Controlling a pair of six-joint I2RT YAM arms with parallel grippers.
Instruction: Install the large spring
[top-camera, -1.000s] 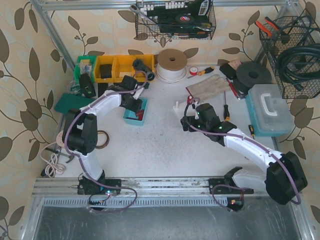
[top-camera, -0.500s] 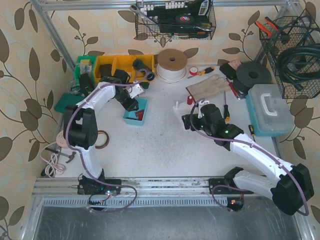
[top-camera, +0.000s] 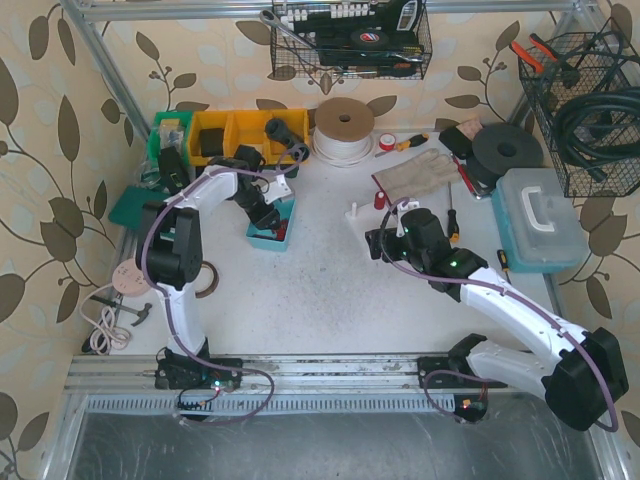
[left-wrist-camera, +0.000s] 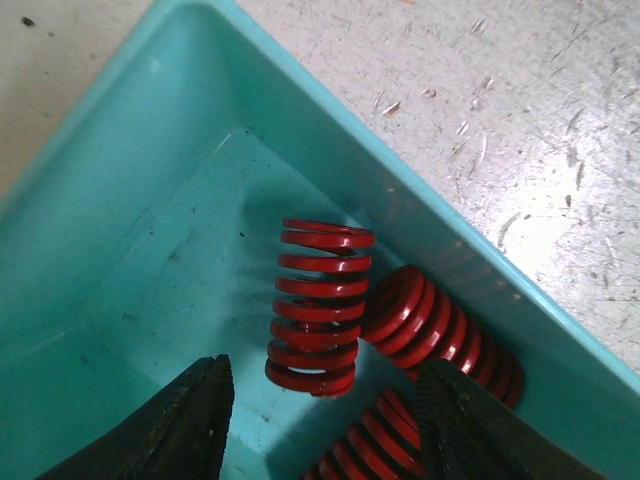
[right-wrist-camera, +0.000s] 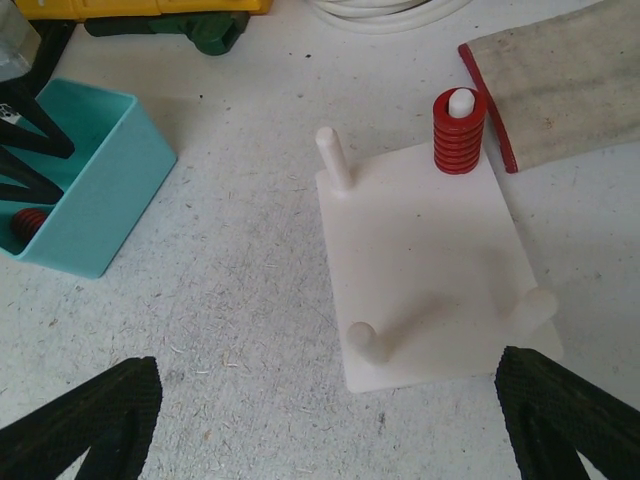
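The teal bin (left-wrist-camera: 130, 200) holds three large red springs: one lies on its side, one lies beside it (left-wrist-camera: 440, 325), and one lies at the lower edge (left-wrist-camera: 375, 440). My left gripper (left-wrist-camera: 325, 368) is open just above the bin, its fingers either side of the first spring and not touching it. In the top view it (top-camera: 268, 213) hangs over the bin (top-camera: 262, 238). My right gripper (right-wrist-camera: 328, 380) is open and empty above the white peg plate (right-wrist-camera: 430, 270). One red spring (right-wrist-camera: 459, 133) sits on the plate's far right peg. Three pegs are bare.
Yellow bins (top-camera: 225, 135) and a coil of white cord (top-camera: 344, 130) stand behind the teal bin. A tan cloth (top-camera: 418, 170) lies behind the plate. A light blue toolbox (top-camera: 540, 215) is at the right. A tape roll (top-camera: 205, 278) lies at the left.
My left gripper stayed over the teal bin and turned. My right arm stretched out a little, then held still.
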